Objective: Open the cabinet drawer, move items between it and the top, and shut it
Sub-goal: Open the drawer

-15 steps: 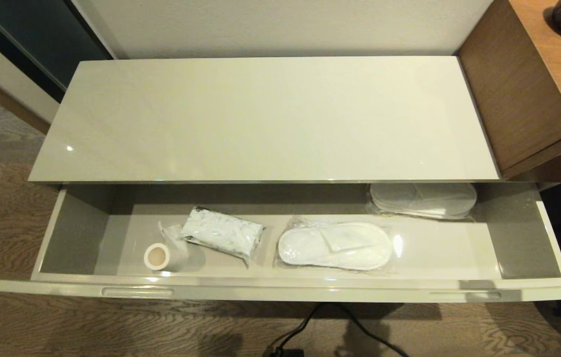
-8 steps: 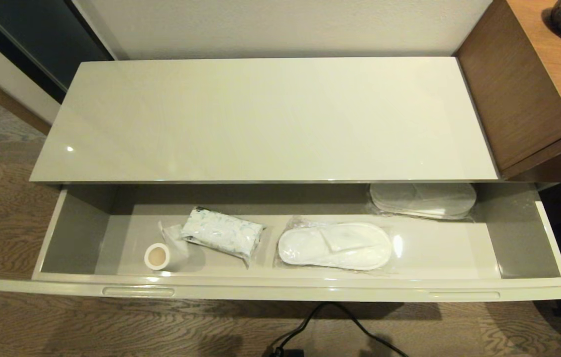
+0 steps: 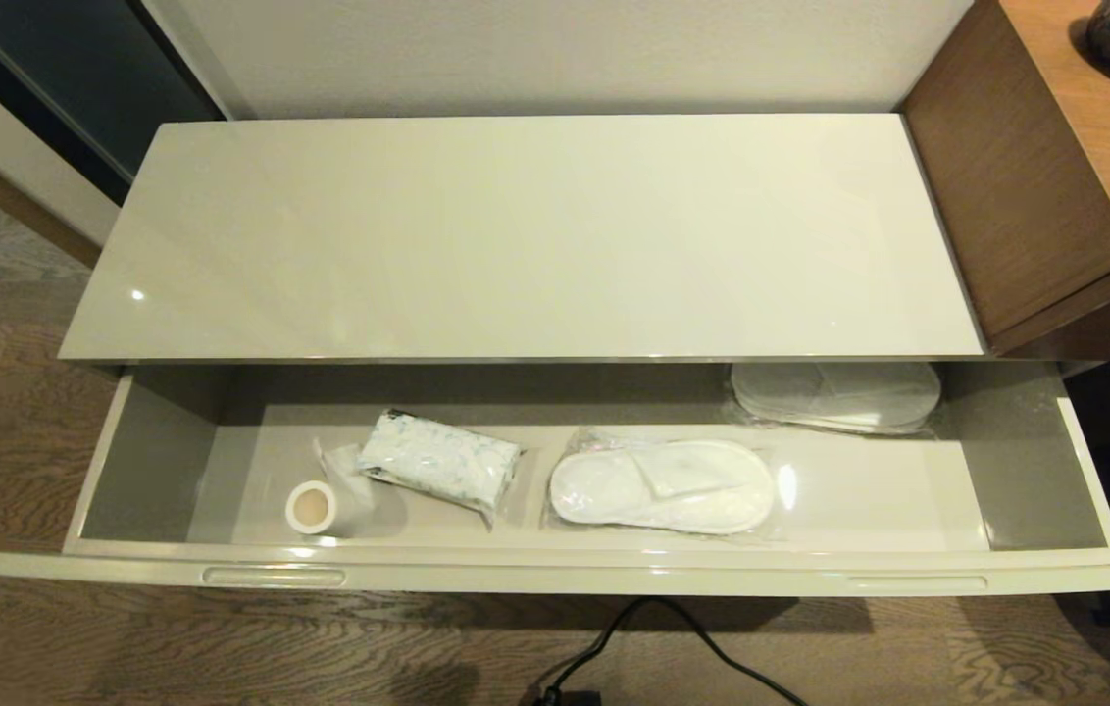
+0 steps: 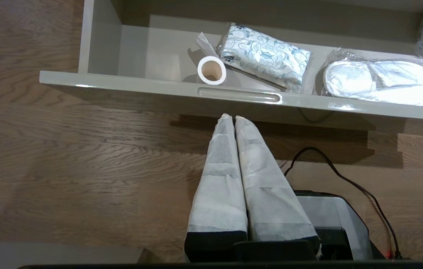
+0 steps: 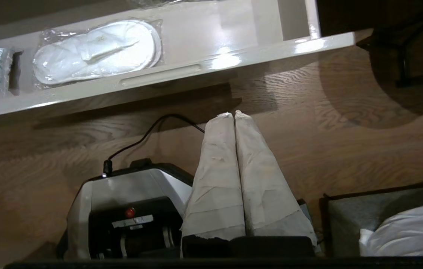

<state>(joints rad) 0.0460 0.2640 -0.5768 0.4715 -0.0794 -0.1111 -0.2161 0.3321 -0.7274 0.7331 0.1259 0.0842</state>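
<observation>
— Status, cabinet drawer [image 3: 555, 574]? Top [image 3: 526, 235]?
— Drawer stood pulled out below the top; slippers [image 3: 663, 485], tissue pack [image 3: 439, 459], tape roll [image 3: 311, 507] inside it. I judged transfers and closing pending.
— Grippers?
— Left gripper [image 4: 231, 118] and right gripper [image 5: 230, 114] closed, empty, before the drawer front.

in the cabinet drawer [image 3: 104, 471], roll [image 3: 311, 508] left of slippers [image 3: 663, 485].

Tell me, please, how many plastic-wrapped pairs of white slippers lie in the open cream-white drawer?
2: one wrapped white slipper pair mid-drawer, another at the back right, partly under the cabinet top; more may hide there.
</observation>
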